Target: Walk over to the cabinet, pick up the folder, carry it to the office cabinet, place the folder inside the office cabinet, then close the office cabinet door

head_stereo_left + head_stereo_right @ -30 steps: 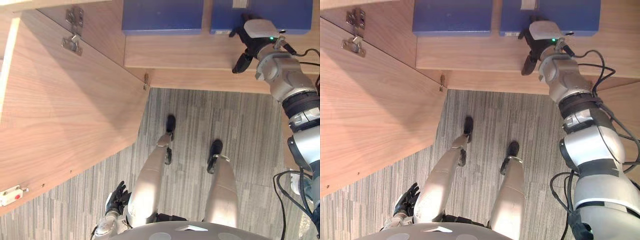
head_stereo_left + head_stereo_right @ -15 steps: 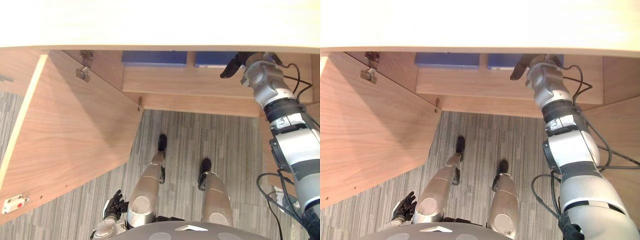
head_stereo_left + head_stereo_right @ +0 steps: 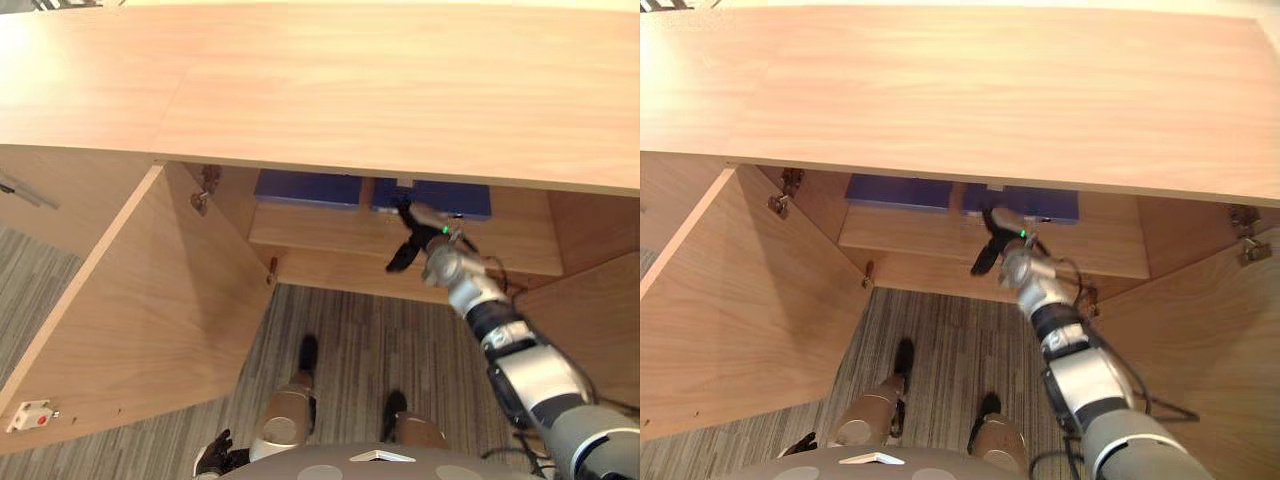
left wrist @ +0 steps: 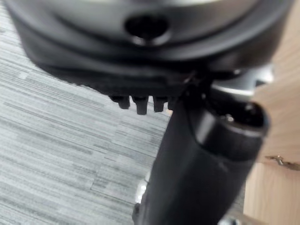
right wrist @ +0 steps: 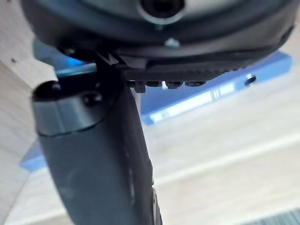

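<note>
In the left eye view the right hand [image 3: 412,232] reaches into the open office cabinet [image 3: 350,90], just above the front edge of its shelf [image 3: 320,228]. The blue folder [image 3: 450,198] lies flat on that shelf straight beyond the hand and a little to its right, close to the fingers; whether they touch it I cannot tell. A second blue folder [image 3: 305,187] lies on the same shelf, to the hand's left and apart from it. The hand holds nothing, and its thumb points down and away from the folder. The left door [image 3: 150,320] stands wide open, well to the hand's left, and the left hand [image 3: 212,458] hangs low over the striped carpet [image 3: 350,320] with loose fingers, far from both folders. The right eye view adds the right door [image 3: 1210,330], also swung open, to the right of the reaching hand. In the left wrist view the left hand's fingers [image 4: 140,105] and thumb [image 4: 197,168] are relaxed and empty above the carpet, with a wooden panel [image 4: 276,117] beside them. In the right wrist view the right hand's fingers [image 5: 164,85] are uncurled and grip nothing; the folder lies on the shelf just past them.
</note>
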You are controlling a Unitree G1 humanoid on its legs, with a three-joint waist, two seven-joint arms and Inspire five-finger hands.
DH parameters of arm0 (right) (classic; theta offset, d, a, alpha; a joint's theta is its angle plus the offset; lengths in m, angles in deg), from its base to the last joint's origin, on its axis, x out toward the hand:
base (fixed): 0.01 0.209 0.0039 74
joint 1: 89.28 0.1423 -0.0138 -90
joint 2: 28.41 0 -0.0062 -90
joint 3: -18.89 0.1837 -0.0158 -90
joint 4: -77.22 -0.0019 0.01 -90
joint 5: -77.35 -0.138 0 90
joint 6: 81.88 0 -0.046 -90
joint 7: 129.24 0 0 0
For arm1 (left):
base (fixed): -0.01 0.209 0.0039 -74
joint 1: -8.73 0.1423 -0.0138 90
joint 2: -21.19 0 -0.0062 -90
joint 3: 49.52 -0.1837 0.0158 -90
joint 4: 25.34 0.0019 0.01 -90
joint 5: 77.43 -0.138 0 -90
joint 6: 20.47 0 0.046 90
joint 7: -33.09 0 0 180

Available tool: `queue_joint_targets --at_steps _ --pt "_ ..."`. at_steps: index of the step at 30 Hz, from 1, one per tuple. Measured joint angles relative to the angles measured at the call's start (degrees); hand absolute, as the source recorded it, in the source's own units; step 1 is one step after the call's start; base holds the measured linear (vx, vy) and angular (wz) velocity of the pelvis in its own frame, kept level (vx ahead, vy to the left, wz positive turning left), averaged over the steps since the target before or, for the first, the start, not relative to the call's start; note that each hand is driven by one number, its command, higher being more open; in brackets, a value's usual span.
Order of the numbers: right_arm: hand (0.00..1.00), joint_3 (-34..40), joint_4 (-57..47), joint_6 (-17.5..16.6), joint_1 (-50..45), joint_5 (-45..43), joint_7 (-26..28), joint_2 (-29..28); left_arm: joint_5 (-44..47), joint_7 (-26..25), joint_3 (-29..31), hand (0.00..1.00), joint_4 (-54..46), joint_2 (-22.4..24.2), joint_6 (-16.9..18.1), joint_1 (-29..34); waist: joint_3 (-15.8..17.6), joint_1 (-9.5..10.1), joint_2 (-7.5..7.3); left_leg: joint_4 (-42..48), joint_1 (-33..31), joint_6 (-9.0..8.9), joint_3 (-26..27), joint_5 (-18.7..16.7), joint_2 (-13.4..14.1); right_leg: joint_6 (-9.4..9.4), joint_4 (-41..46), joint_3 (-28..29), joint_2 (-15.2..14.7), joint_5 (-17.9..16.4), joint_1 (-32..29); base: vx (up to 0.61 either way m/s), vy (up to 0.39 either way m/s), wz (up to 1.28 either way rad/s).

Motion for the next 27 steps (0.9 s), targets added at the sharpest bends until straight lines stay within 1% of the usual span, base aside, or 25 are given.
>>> queue_joint_targets --at_steps 1,3,4,5,7,9,10,11,14,16,17,18,19,20,22,24,27 --pt "1.0 0.06 -0.04 -0.15 -1.21 -0.23 0.05 -0.27 -0.15 0.0 0.02 1.0 0.19 -0.05 0.0 -0.06 -0.06 -0.02 0.0 0.0 0.14 0.03 0.13 -0.04 0.05 0.07 -0.57 0.3 0.16 0.32 0.3 0.03 0.005 -0.13" --pt "1.0 2.77 -1.27 -0.25 -6.18 -4.19 -0.06 -1.85 -1.25 0.05 0.14 1.0 1.25 -0.33 -0.02 -0.57 -0.75 -0.15 -0.21 0.0 0.45 0.08 0.49 -0.33 0.23 0.18 -2.79 0.76 0.56 1.39 1.39 0.03 0.008 -0.12" --pt "1.0 7.37 -2.41 -0.33 -11.48 -10.12 -0.77 -4.5 -1.36 0.27 0.74 1.0 2.29 -0.63 -0.12 -0.58 -1.66 -0.53 -0.61 -0.02 1.05 0.29 0.7 -0.74 0.27 0.24 -4.71 0.98 0.81 2.18 2.71 0.05 0.004 -0.1" --pt "1.0 9.37 -2.59 -0.3 -13.52 -11.96 -1.13 -5.65 -1.41 0.41 1.15 1.0 2.67 -0.84 -0.15 -0.49 -2.14 -0.79 -0.8 -0.03 1.31 0.45 0.83 -0.9 0.24 0.26 -5.41 1.07 1.03 2.43 3.25 0.06 -0.011 -0.09" --pt "1.0 14.86 -2.75 -0.26 -20.82 -17.75 -3.28 -9.15 -1.51 0.34 2.25 1.0 4.43 -1.25 -0.35 -0.18 -4.13 -2.24 -1.56 -0.08 1.85 0.17 0.99 -1.55 -0.18 0.33 -7.74 1.14 1.15 3.28 4.65 0.06 -0.008 -0.07" --pt "1.0 16.64 -2.77 -0.21 -25.01 -20.16 -4.03 -10.36 -1.78 0.32 2.33 1.0 4.93 -1.6 -0.45 -0.02 -4.61 -3.02 -1.96 -0.11 2.48 0.19 1.12 -1.85 -0.15 0.24 -8.82 1.19 1.27 3.61 5.68 0.04 -0.003 -0.05" --pt "1.0 17.66 -2.78 -0.17 -28.13 -21.91 -4.55 -11.19 -2.09 0.27 2.37 1.0 5.1 -1.77 -0.77 0.27 -5.4 -3.42 -2.24 -0.14 2.52 0.23 1.15 -1.97 -0.11 0.11 -9.27 1.22 1.36 3.69 5.88 0.03 -0.017 -0.04" --pt "1.0 18.83 -2.77 -0.17 -30.94 -23.78 -5.11 -12.27 -2.34 0.19 2.53 1.0 5.33 -1.78 -1.02 0.5 -5.99 -3.56 -2.42 -0.17 2.64 0.24 1.27 -2.07 -0.03 0.05 -9.53 1.32 1.45 3.71 6.03 0.02 -0.015 -0.05" --pt "1.0 20.83 -1.86 -0.22 -36.35 -27.65 -5.55 -14.32 -3.44 0.17 4.06 1.0 5.38 -1.36 -1.09 1.05 -6.34 -3.65 -2.59 -0.25 4.36 0.09 1.82 -2.5 0.13 -0.17 -10.21 1.81 1.57 3.78 7.82 0.02 -0.017 -0.08" --pt "1.0 22.62 1.94 -0.69 -38.14 -30.08 -5.52 -15.54 -3.66 0.02 4.44 1.0 5.9 -1.23 -1.11 1.4 -7.49 -3.86 -2.6 -0.39 4.57 0.09 2.07 -2.62 0.27 -0.21 -10.26 2.01 1.67 3.72 7.92 0.0 -0.016 -0.1" --pt "1.0 24.95 5.18 -0.62 -37.85 -32.94 -5.13 -16.14 -3.7 -0.09 4.51 1.0 6.31 -1.04 -1.11 1.33 -7.7 -3.8 -2.47 -0.41 4.93 0.13 2.49 -2.65 0.36 -0.07 -10.26 2.28 1.69 3.66 8.06 -0.01 -0.011 -0.09" --pt "1.0 27.81 7.81 -1.28 -37.18 -37.11 -5.1 -16.16 -3.86 -0.18 4.36 1.0 6.48 -1.1 -1.24 1.19 -7.79 -3.75 -2.35 -0.42 5.49 0.19 2.69 -2.69 0.32 -0.04 -10.28 2.47 1.67 3.67 8.64 0.0 0.0 0.0" --pt "1.0 33.93 11.13 -1.41 -37.29 -39.1 -5.0 -16.28 -6.77 -0.3 2.32 1.0 6.49 -1.95 -1.58 0.98 -8.64 -3.72 -2.41 -0.45 6.59 0.65 2.76 -3.01 0.14 -0.04 -10.52 2.32 1.51 3.59 9.96 -0.02 0.016 0.04" --pt "1.0 34.46 11.19 0.0 -37.68 -37.1 -5.03 -16.12 -9.01 -0.17 1.54 1.0 6.49 -2.46 -2.4 0.17 -8.89 -3.82 -2.44 -0.46 6.77 0.65 2.99 -3.0 0.19 -0.04 -10.57 2.37 1.56 3.59 10.2 -0.02 0.018 0.04" --pt "1.0 35.02 11.09 0.72 -37.92 -37.9 -5.14 -16.02 -10.88 -0.16 1.96 1.0 6.56 -2.45 -2.78 -0.15 -9.0 -4.02 -2.5 -0.47 7.39 0.77 3.53 -3.08 0.21 -0.04 -10.58 2.57 1.54 3.59 10.59 -0.01 0.004 -0.08" --pt "1.0 35.47 10.79 0.83 -37.92 -38.15 -5.12 -16.24 -12.23 -0.15 2.15 1.0 6.58 -2.35 -3.13 -0.17 -9.15 -4.79 -2.47 -0.48 7.34 0.78 3.67 -3.08 0.2 -0.06 -10.58 2.65 1.53 3.58 10.54 0.0 0.003 -0.03" --pt "1.0 36.99 10.71 0.15 -38.23 -42.2 -5.51 -16.45 -12.69 -0.83 2.3 1.0 6.58 -2.12 -3.47 -0.25 -9.18 -4.96 -2.49 -0.48 7.47 0.92 4.33 -3.17 0.22 -0.16 -10.78 3.32 1.54 3.52 10.51 0.02 0.007 -0.1"
